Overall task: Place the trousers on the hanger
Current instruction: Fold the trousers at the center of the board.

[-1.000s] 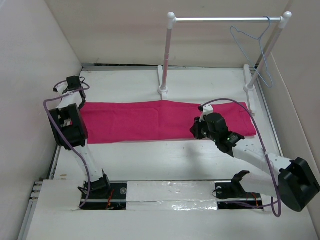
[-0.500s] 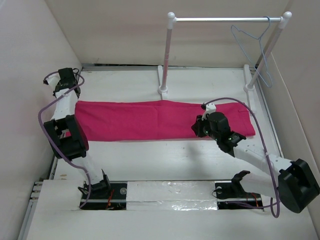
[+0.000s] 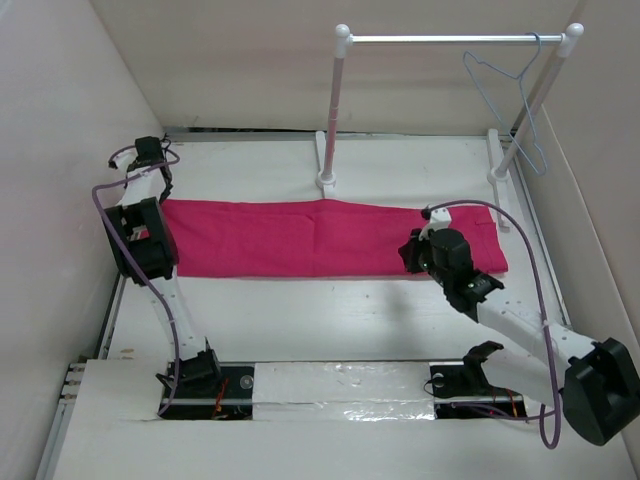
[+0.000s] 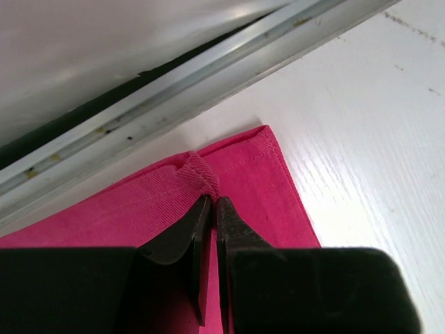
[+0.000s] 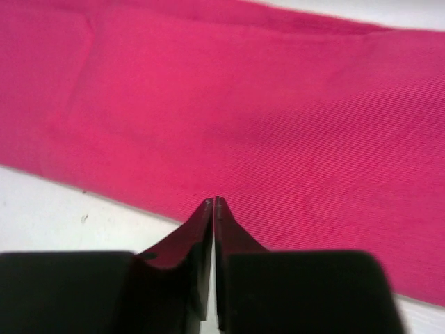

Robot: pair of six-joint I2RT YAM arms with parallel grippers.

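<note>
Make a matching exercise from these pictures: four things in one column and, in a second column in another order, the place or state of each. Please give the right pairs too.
Column 1
1. trousers
2. hanger
3. left gripper
4. right gripper

Column 2
A. shut, nothing seen between its fingers, over the pink fabric close to a long edge
B. hangs from the silver bar
C. spread flat on the table
D. shut on a small raised fold near a corner of the fabric

Pairs: 1-C; 2-B; 3-D; 4-A
</note>
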